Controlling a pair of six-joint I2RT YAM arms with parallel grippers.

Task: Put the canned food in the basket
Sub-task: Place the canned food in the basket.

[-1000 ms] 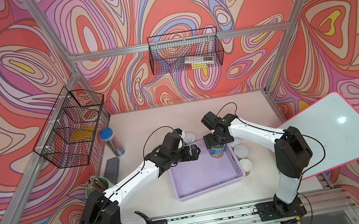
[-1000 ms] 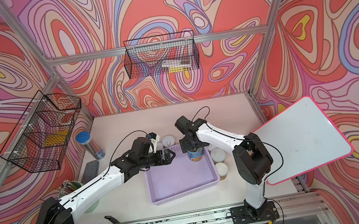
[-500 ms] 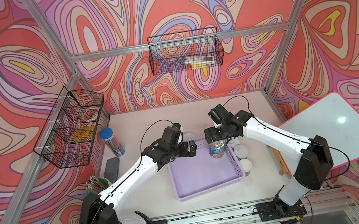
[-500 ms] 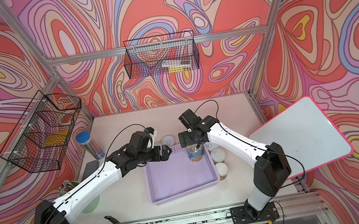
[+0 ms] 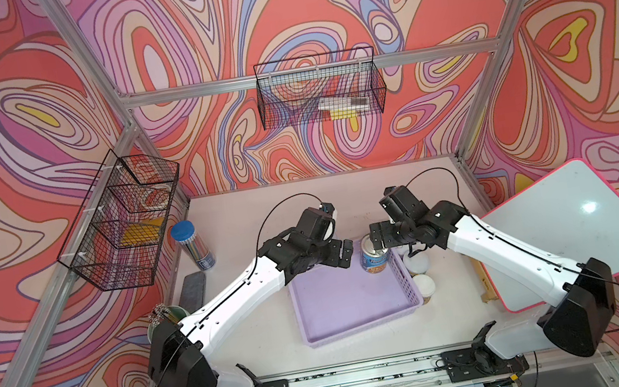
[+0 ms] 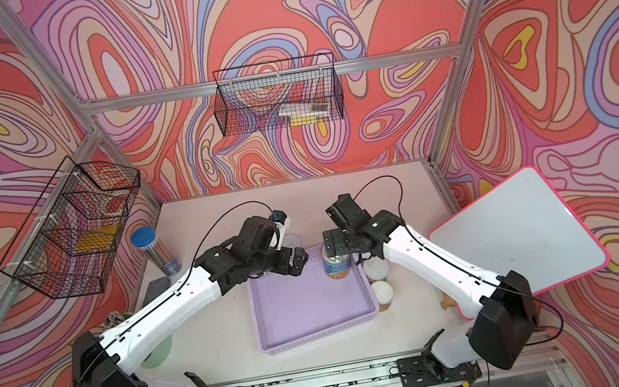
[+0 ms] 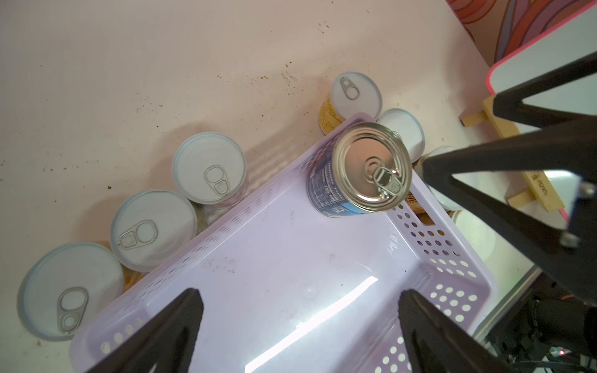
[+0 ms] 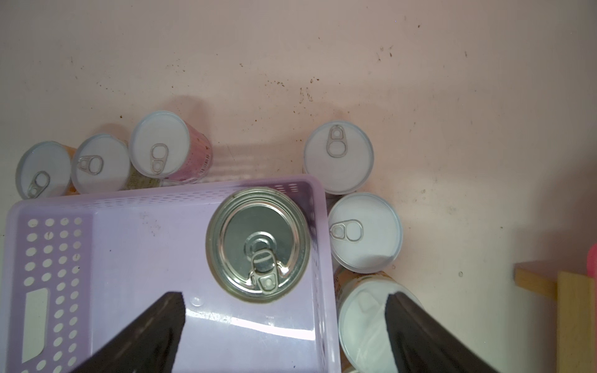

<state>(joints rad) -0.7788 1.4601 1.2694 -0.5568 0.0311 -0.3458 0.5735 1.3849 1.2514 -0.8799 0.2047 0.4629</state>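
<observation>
The left pincer (image 5: 342, 254) hangs spread and empty over the lilac basket's (image 5: 342, 307) far edge. The blue can (image 5: 374, 262) stands upright in the basket's far right corner, close by the spread, empty right pincer (image 5: 380, 237). Small cans (image 8: 365, 232) stand on the desk (image 5: 239, 214) just outside.

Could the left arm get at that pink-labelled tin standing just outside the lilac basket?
Probably yes. The left end effector is open and empty above the lilac basket, and the pink-labelled tin stands upright just past its wall with nothing over it. A neighbouring tin close beside may crowd one finger.
</observation>
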